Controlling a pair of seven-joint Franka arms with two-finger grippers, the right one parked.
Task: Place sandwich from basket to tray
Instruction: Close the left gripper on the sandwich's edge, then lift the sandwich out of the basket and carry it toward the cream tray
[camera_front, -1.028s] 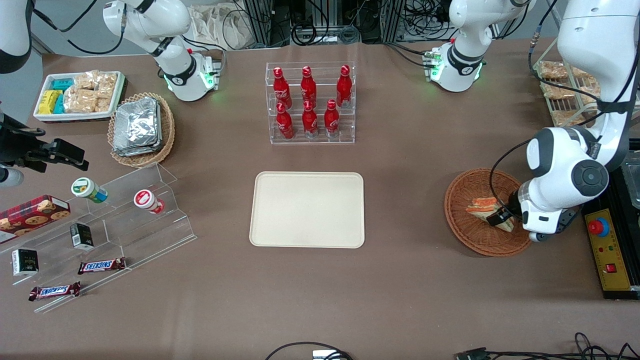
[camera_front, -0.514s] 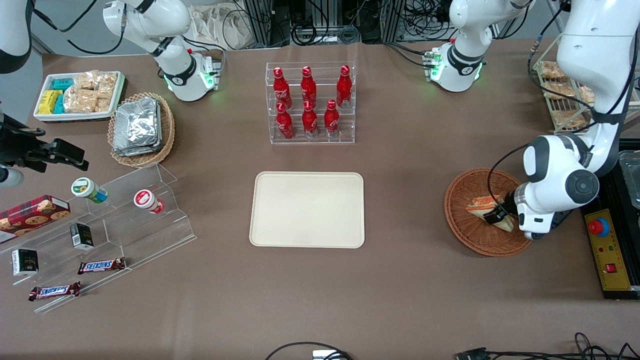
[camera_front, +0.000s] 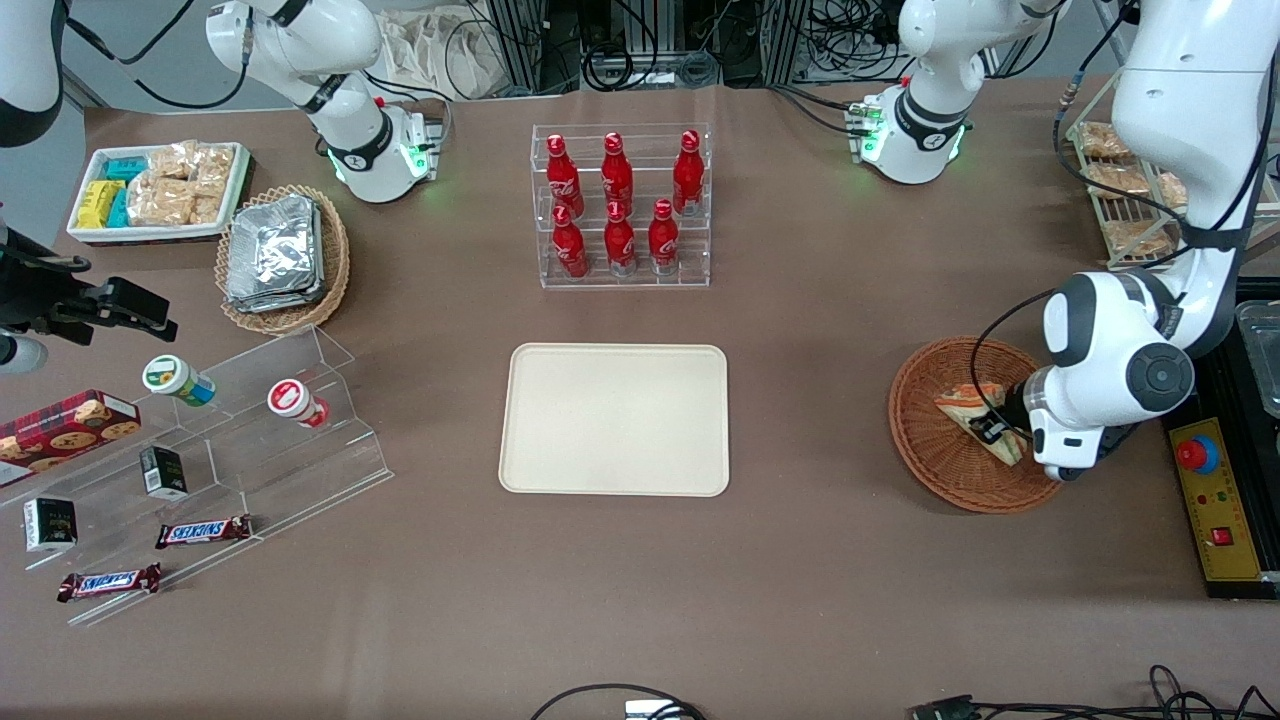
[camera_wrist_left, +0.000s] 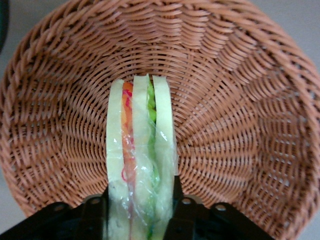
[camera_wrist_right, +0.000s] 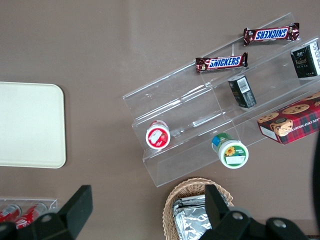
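The sandwich (camera_front: 968, 403) (camera_wrist_left: 141, 150), a plastic-wrapped wedge with pale bread and orange and green filling, stands on edge in the reddish-brown wicker basket (camera_front: 925, 440) (camera_wrist_left: 240, 115) toward the working arm's end of the table. My gripper (camera_front: 992, 428) (camera_wrist_left: 140, 200) is down in the basket, shut on the sandwich, one black finger pressed against each bread face. The cream-beige tray (camera_front: 615, 419) (camera_wrist_right: 27, 125) lies flat at the table's middle, with nothing on it.
An acrylic rack of red cola bottles (camera_front: 620, 205) stands farther from the front camera than the tray. A yellow-and-black control box with a red button (camera_front: 1210, 500) sits beside the basket. Stepped acrylic shelves with snacks (camera_front: 200, 450) and a tan basket of foil packs (camera_front: 280, 255) lie toward the parked arm's end.
The gripper has lowered and closed on the sandwich within the basket.
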